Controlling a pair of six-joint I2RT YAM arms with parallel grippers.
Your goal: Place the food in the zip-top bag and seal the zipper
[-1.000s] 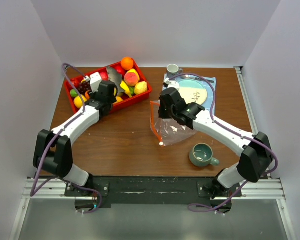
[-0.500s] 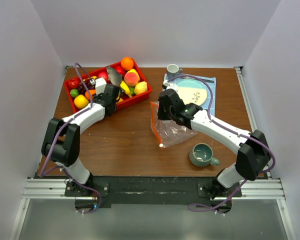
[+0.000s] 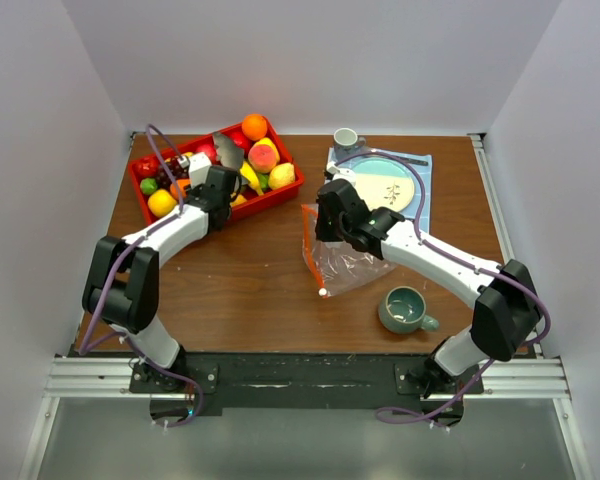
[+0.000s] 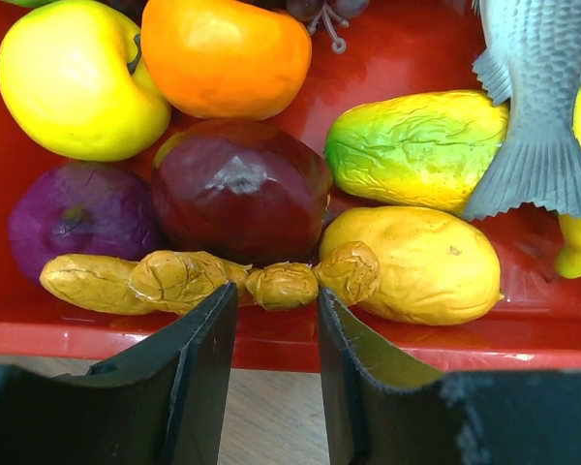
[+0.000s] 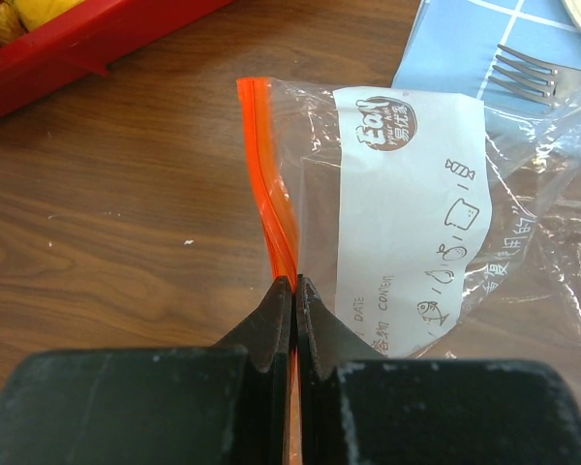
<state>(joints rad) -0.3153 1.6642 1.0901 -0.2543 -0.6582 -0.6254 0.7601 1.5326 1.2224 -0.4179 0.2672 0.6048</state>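
The zip-top bag (image 3: pixel 348 262) lies crinkled on the wooden table (image 3: pixel 230 290), near the middle, between the red tray (image 3: pixel 277 196) and the blue plate (image 3: pixel 388 180). Its zipper (image 5: pixel 263 184), the orange-red strip, runs along the edge facing the tray, and the white slider (image 3: pixel 322 291) sits at the end nearer my bases. My right pincer (image 5: pixel 292 287) is clamped on that strip, jaws pressed together with only the zipper between them. A white printed label (image 5: pixel 407 194) on the bag lies just beside the strip.

The food (image 4: pixel 237 189) lies in the tray. My left pincer (image 4: pixel 271 300) sits at the tray's near wall, jaws a narrow gap apart and holding nothing. Just past its tips lies a tan knobbly piece (image 4: pixel 174 279). Behind that are a dark red piece, a purple one (image 4: pixel 77 218), a yellow fruit (image 4: pixel 73 77), an orange (image 4: pixel 223 53), a green-yellow piece (image 4: pixel 416 145) and a grey fish tail (image 4: pixel 542 107).

A fork (image 5: pixel 528 68) rests on the blue cloth (image 5: pixel 445 48), and a teal cup (image 3: pixel 405 308) stands near the bag on my right.
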